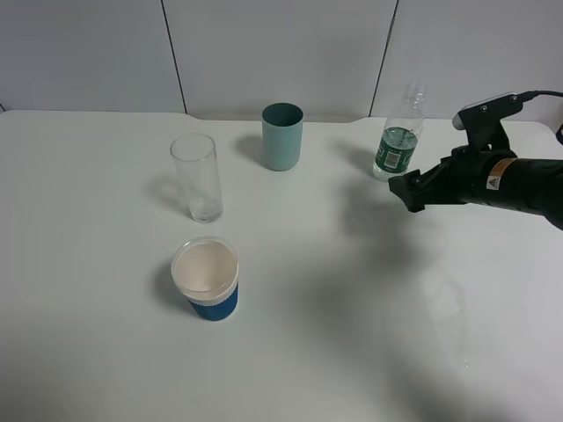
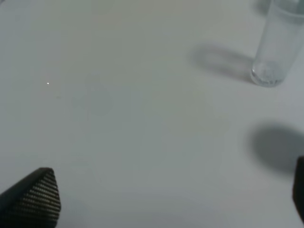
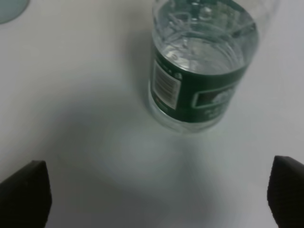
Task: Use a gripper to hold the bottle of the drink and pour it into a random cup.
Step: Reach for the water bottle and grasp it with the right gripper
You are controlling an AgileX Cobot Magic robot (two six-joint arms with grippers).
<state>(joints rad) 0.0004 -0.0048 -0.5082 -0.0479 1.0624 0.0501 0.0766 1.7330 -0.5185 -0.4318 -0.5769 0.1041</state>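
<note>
High view: bottle (image 1: 398, 141) upright on counter (image 1: 352, 352), right of teal cup (image 1: 282, 136), right claw (image 1: 406, 192) near it, apart; left wrist: left claw (image 2: 166, 199) spread, glass (image 2: 278, 42) ahead; right wrist: 2 fingers spread, bottle ahead, untouched.

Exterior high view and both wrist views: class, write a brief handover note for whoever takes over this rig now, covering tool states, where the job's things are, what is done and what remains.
Right tool: open, empty, close beside the bottle but not touching it.
Left tool: open, empty, above the table near the clear glass.
Things: the bottle stands upright at the back right with the drink inside. The teal cup stands upright to its left, apart.
Done: nothing grasped or poured yet.
Left: grip the bottle, carry it to the cup, pour.
</note>
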